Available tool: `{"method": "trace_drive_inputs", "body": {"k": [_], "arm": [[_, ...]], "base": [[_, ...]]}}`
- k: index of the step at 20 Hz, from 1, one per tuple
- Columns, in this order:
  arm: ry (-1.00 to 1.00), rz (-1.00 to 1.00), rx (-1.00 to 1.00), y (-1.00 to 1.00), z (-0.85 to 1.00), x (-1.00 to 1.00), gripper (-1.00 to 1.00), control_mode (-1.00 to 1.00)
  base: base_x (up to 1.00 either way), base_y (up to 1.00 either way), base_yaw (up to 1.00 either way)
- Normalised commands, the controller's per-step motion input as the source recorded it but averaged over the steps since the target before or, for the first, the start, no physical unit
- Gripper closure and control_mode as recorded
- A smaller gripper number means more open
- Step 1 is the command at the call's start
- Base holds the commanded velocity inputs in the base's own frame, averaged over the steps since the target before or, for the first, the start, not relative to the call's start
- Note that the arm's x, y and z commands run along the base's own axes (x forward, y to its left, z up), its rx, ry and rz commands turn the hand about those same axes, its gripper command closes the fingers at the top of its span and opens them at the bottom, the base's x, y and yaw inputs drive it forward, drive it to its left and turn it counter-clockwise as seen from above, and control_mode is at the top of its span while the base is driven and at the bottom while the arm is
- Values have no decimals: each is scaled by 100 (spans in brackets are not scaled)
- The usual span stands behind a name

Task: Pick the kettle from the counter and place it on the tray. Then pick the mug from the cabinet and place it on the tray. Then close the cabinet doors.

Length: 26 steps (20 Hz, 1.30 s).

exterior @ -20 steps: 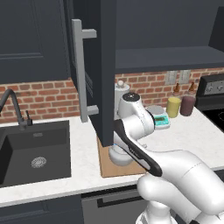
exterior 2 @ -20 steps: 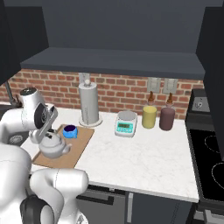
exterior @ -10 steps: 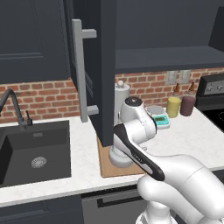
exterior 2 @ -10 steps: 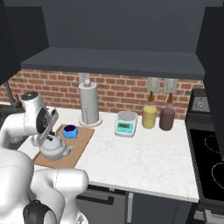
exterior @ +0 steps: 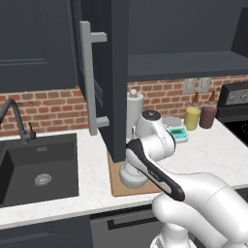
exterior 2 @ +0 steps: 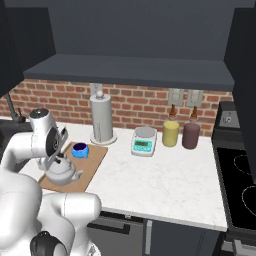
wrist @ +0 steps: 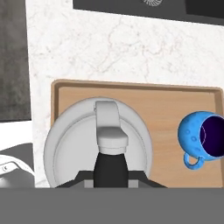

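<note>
1. Kettle [wrist: 99, 146] sits on the tray [wrist: 166, 100], on its left half in hand view; also seen in right base view [exterior 2: 61, 171] at the tray's near end.
2. Mug [wrist: 202, 138] is on the same tray, right of the kettle in hand view, small gap between them, not touching. Blue, dark inside, handle toward the bottom of hand view. In right base view the mug [exterior 2: 80, 149] is at the tray's far end, closer to the brick wall.
3. Gripper [wrist: 110, 175] is right over the kettle's dark top handle, jaws nearly pressed together. Fingertips are cut off at the frame bottom, so can't tell from pics whether they pinch the handle or just sit at it.
4. Tray [exterior 2: 92, 162] lies flat on the counter [exterior 2: 165, 175], just in front of the paper-towel roll [exterior 2: 101, 119].
5. Cabinet door [exterior: 114, 77] hangs open, edge-on above the tray in left base view, grey bar handle [exterior: 87, 80] facing the sink side. Cabinet shelf [exterior 2: 130, 70] is exposed.
6. Other stuff on the counter: scale [exterior 2: 143, 141], yellow canister [exterior 2: 170, 133], maroon canister [exterior 2: 190, 135], all well right of the tray. Sink [exterior: 36, 167] is left of it.
</note>
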Motion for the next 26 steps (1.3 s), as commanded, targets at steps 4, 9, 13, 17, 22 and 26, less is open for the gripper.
{"method": "trace_drive_inputs", "body": {"k": [4,9,13,17,22,26], "arm": [[0,1,3,0,-21,1,100,-100],[0,1,3,0,-22,8,100,-100],[0,1,1,0,-21,16,100,-100],[0,1,0,0,-25,8,100,-100],[0,0,0,0,-24,0,-100,-100],[0,1,0,0,-5,0,-100,-100]], "base": [[0,0,0],[0,0,0],[0,0,0],[0,0,0],[0,0,0],[0,0,0]]}}
